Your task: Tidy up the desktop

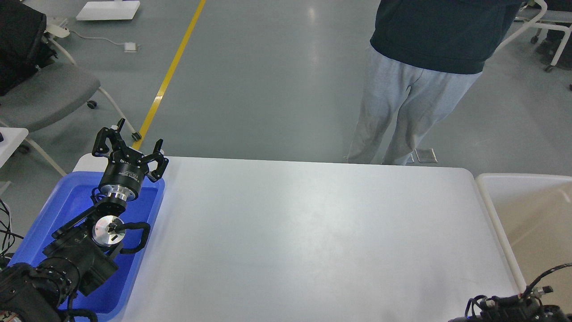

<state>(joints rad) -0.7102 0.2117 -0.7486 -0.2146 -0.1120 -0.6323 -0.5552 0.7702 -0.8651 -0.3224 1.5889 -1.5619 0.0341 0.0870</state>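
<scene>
Head view: the desktop (pixel 313 232) spreads across the middle and shows nothing left on it, so the tidying looks done or nearly so. The left gripper (pixel 129 150) hangs over the far end of the blue tray (pixel 67 210) at the left, fingers spread apart and empty. The right gripper is only partly in view; its black body and cabling show at the near right corner

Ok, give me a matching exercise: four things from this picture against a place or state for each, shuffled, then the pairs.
Things:
1. left gripper
2. blue tray
3. beige bin
4. person

Places or states:
A. off the desktop's right end
B. standing past the far edge
C. open, above the tray's far end
D. at the desktop's left end

Pairs: 1-C, 2-D, 3-A, 4-B
</scene>
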